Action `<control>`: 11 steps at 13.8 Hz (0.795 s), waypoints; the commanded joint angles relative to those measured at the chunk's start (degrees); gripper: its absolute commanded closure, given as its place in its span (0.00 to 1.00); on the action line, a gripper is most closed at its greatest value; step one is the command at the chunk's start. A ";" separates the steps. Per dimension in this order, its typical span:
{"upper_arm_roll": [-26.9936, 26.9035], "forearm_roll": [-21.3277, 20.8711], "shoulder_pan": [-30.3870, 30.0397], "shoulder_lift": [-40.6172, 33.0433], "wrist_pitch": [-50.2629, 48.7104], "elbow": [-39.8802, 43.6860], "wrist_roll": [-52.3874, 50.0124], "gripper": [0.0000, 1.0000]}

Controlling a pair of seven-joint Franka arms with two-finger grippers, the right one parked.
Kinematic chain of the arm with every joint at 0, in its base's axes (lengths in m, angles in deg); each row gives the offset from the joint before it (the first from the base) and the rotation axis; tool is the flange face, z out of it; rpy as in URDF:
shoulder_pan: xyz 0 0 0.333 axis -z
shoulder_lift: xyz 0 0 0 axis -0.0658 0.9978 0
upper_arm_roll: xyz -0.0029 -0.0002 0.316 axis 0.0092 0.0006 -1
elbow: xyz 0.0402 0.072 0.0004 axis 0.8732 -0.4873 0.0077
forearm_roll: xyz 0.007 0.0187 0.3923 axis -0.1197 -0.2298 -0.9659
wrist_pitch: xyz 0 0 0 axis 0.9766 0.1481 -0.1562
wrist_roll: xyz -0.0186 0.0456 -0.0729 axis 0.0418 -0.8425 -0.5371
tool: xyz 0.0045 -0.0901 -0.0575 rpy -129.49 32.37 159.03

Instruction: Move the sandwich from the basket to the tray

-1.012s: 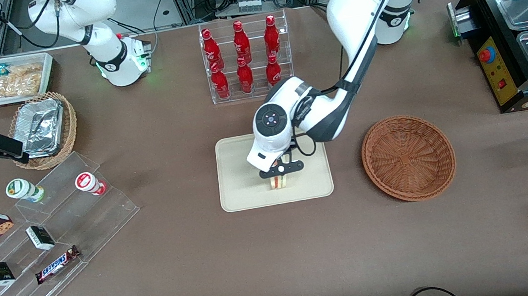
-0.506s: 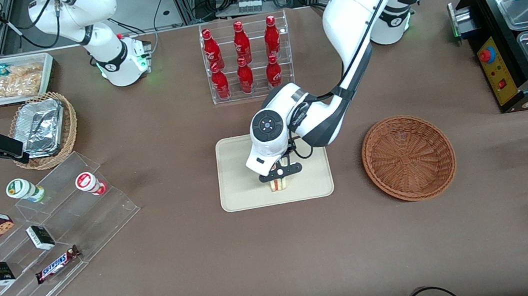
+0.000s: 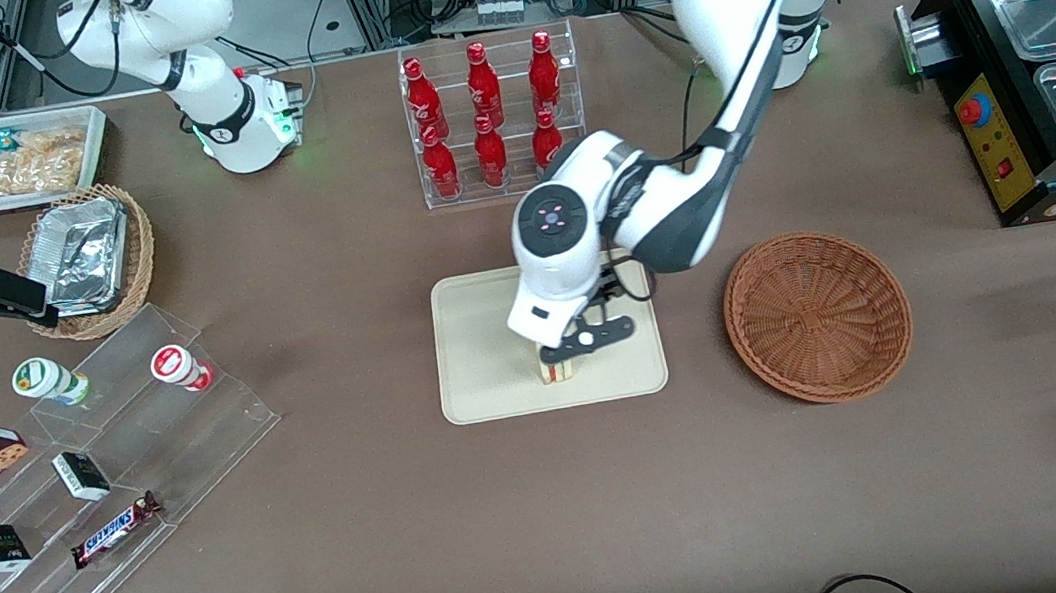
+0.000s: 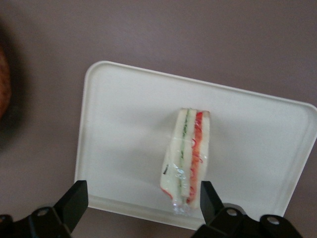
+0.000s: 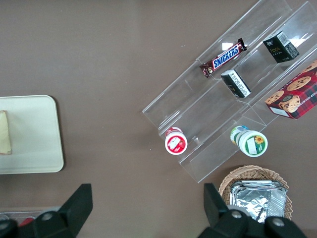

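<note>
Sandwich point(image 4: 187, 158) lying on tray point(image 4: 124, 129), gripper point(image 4: 141, 201) above, fingers point(image 4: 74, 198) spread, holding nothing

Upper centre we see a clear rack of red bottles point(image 3: 488, 120); lower left, a Snickers bar point(image 3: 114, 530) (on acrylic steps point(image 3: 98, 490)).

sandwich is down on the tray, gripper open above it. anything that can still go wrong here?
The sandwich stands on its narrow edge, so it could tip. One of the fingers of the open gripper looks close beside its wrapped end; lifting away might snag the wrap. It sits near the middle of the tray.
</note>
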 commanded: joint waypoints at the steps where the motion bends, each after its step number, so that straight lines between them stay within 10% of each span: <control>1: -0.07 0.95 -3.91 -3.60 -5.91 -2.44 -0.23 0.00; 11: -0.07 1.21 -24.21 -23.36 -8.39 -20.00 32.09 0.00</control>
